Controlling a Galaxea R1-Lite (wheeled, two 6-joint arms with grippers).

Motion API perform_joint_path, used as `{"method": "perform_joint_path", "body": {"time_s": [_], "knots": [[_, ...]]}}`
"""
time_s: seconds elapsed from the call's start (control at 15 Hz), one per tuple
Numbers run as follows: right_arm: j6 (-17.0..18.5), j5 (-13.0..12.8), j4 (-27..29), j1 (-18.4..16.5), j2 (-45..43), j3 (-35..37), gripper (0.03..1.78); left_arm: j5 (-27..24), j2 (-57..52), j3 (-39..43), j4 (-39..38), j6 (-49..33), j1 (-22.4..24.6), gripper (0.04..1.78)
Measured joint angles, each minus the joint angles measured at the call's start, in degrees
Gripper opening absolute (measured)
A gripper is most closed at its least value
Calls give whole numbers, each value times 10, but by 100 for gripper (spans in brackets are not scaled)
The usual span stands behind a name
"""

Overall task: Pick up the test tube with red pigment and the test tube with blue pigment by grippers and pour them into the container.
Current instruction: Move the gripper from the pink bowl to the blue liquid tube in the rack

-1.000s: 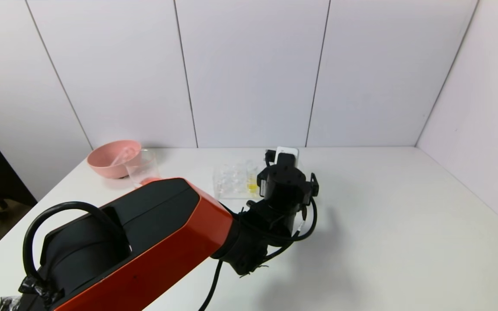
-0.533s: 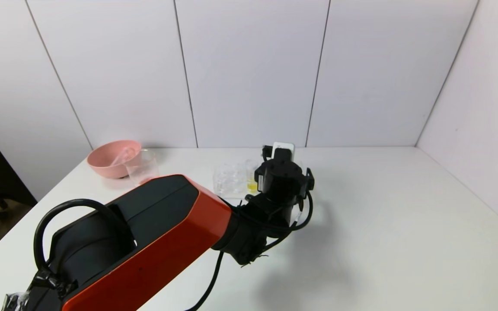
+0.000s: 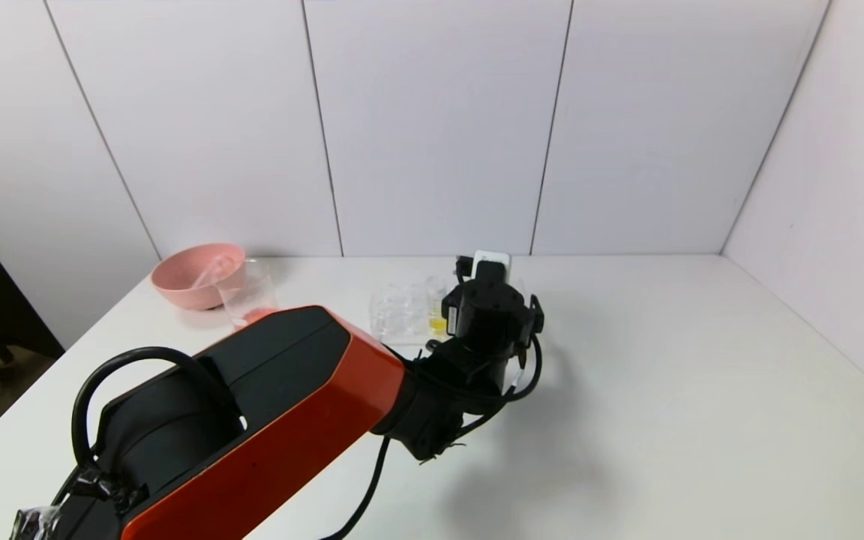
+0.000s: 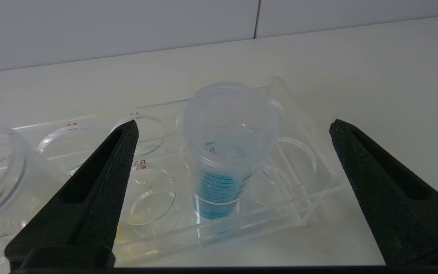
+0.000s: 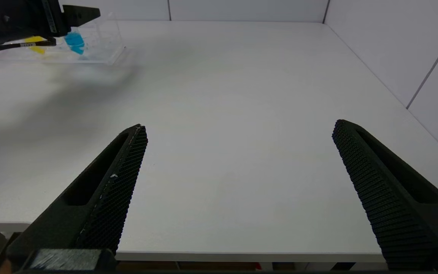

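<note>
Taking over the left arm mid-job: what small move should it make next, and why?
Probably ease the left gripper forward, then close. Its jaws stand wide open either side of the blue tube, upright in the rack, not touching it yet. The right gripper waits open near the table edge.

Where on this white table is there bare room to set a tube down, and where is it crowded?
Free: the broad right half of the white table, from the clear plastic tube rack to the right wall. Crowded: the back left, where the pink bowl and clear glass beaker stand together, and around the rack, where the open left gripper straddles the blue-liquid test tube.
</note>
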Motion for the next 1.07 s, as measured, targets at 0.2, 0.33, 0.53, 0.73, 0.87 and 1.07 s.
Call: {"method": "perform_joint_path", "body": {"time_s": [0.2,0.33,0.53,0.73,0.87,1.07], "knots": [[0,0,0,0,0,0,177,-1,0,-1,1,0,0,150],[0,0,0,0,0,0,177,-1,1,-1,3,0,1,121],[0,0,0,0,0,0,177,0,1,-1,2,0,2,66],[0,0,0,0,0,0,177,0,0,0,2,0,3,46],[0,0,0,0,0,0,177,0,0,0,2,0,3,46],[0,0,0,0,0,0,177,0,0,2,0,0,3,46]]}}
